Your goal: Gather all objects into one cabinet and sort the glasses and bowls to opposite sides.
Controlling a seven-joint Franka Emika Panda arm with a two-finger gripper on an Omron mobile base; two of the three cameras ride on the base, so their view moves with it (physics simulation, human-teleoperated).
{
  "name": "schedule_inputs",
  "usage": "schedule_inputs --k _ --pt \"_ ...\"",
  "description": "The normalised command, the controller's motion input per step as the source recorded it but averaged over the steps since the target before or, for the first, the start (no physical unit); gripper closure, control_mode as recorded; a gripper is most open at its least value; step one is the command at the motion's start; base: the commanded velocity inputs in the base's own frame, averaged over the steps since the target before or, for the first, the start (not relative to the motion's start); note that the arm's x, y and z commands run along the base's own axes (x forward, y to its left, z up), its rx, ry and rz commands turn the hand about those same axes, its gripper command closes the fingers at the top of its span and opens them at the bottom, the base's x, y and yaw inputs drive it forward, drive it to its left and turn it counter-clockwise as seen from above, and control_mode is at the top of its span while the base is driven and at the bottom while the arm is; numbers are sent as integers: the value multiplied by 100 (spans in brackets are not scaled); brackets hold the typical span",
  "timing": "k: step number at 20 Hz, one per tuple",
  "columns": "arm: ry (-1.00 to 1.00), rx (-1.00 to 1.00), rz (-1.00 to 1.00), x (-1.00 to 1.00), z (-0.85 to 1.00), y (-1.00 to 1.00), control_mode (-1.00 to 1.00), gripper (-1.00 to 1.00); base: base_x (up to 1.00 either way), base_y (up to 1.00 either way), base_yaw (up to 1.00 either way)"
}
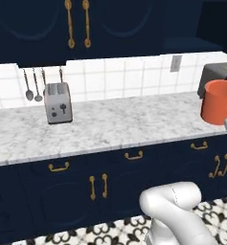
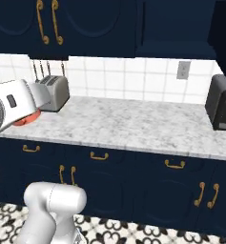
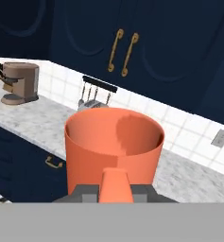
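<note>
An orange-coral cup (image 3: pixel 114 142), one of the glasses, is held upright in the air, and my gripper (image 3: pixel 114 190) is shut on its handle. From the left base view the cup (image 1: pixel 217 108) hangs above the counter's right end, in front of a dark appliance. In the right base view a sliver of the cup (image 2: pixel 26 120) peeks out under my white forearm. The navy wall cabinet (image 3: pixel 146 42) with long brass handles (image 3: pixel 123 53) is above and ahead, with its doors shut. The bowls are out of view.
A marble counter (image 1: pixel 110 125) runs across, with navy drawers and doors below it. On it stand a silver toaster (image 1: pixel 58 103), a brown coffee machine (image 3: pixel 20 82) and a dark appliance (image 2: pixel 221 102). Utensils (image 1: pixel 33 86) hang on the tiled wall.
</note>
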Motion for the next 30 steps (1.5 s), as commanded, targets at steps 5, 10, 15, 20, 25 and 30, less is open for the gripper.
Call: schedule_inputs --k 5,10,15,20,25,30 --pt "0 0 0 0 0 0 100 100 -17 100 -16" --pt "0 0 0 0 0 0 100 100 -18 98 -12" --pt "0 0 0 0 0 0 100 100 -78 88 -3" --pt "0 0 0 0 0 0 100 100 -63 87 -3" --pt "0 0 0 0 0 0 100 100 -16 100 -1" --pt "0 0 0 0 0 0 100 100 0 100 0"
